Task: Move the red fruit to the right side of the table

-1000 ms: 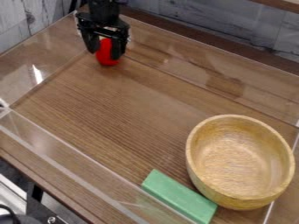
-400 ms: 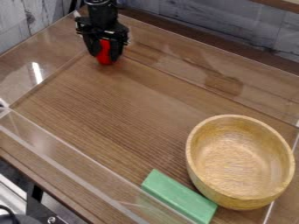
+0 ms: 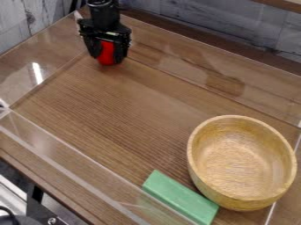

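The red fruit (image 3: pixel 108 54) is small and glossy and rests on the brown wood-grain table (image 3: pixel 129 114) near its far left corner. My black gripper (image 3: pixel 106 48) points straight down over it, open, with a finger on either side of the fruit. The fingers stand apart from each other and I cannot tell whether they touch the fruit. The fruit's top is hidden by the gripper body.
A round light wooden bowl (image 3: pixel 242 162) stands at the near right. A flat green block (image 3: pixel 180 198) lies at the near edge, left of the bowl. Low clear acrylic walls (image 3: pixel 70 163) border the table.
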You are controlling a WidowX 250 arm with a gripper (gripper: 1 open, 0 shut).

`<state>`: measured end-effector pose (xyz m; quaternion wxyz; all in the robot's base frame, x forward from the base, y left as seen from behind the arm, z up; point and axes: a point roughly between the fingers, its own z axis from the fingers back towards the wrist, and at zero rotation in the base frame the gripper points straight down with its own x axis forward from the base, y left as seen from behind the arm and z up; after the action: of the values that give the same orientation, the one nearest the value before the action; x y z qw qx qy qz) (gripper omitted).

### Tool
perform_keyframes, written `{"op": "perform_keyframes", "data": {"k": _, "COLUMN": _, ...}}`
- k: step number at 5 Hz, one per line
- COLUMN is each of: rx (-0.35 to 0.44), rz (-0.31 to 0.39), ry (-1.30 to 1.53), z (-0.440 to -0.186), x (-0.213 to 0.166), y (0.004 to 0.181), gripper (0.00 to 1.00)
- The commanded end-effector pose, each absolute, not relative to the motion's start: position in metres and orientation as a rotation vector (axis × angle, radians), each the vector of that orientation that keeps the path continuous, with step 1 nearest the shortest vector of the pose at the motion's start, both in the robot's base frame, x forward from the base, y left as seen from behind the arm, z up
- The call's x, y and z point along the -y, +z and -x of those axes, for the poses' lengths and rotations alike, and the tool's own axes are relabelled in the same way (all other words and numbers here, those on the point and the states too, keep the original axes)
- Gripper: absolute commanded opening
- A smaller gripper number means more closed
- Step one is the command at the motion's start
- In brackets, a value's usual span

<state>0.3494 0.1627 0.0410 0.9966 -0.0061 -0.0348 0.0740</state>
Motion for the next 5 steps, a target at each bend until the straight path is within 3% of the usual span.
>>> {"op": "perform_keyframes", "data": {"k": 1, "rx": 0.15, "rz": -0.017, "ry": 0.157, "z": -0.359, "x": -0.1686, "y": 0.0689, "gripper": 1.0}}
{"op": "perform_keyframes", "data": {"k": 4, "rx": 0.168, "rz": -0.022, "ry": 0.174, "z": -0.3662, "x": -0.1716, "y": 0.0644, "gripper": 1.0}}
{"op": "perform_keyframes", "data": {"k": 5, "rx": 0.164, "rz": -0.022, "ry": 0.177, "z": -0.3659, "x": -0.1711, "y": 0.0616, "gripper": 0.0}}
